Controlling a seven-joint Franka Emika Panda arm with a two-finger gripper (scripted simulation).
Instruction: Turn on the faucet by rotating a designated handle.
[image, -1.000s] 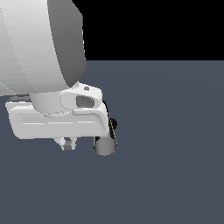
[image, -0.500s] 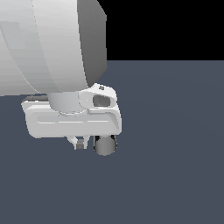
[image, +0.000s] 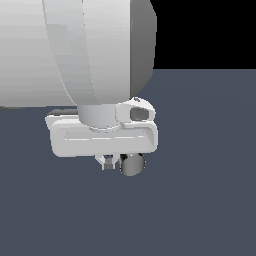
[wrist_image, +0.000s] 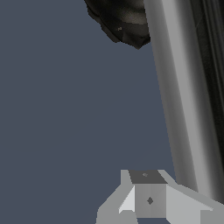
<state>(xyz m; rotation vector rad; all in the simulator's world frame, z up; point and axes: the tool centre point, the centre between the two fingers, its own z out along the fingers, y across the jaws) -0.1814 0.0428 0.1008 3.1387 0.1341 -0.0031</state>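
The faucet's black ribbed base (wrist_image: 122, 19) shows only in the wrist view, at the edge of the picture. Its handle (wrist_image: 179, 100), a straight shiny silver bar, runs from beside that base past my fingers. In the exterior view only the handle's round end (image: 132, 164) shows, just under the white hand. My gripper (image: 107, 163) hangs from the middle of the hand, its fingers together and holding nothing. It sits right beside the handle end, on the exterior view's left of it. In the wrist view the gripper (wrist_image: 148, 197) lies against the bar's side.
The big white arm link (image: 75, 50) fills the upper left of the exterior view, and the white hand below it hides the faucet's base. The floor (image: 200, 200) is a flat dark blue-grey surface all around.
My arm and hand have swept toward the exterior view's right. The fingers came up beside the handle end, which has shifted slightly right and now shows more of its round face.
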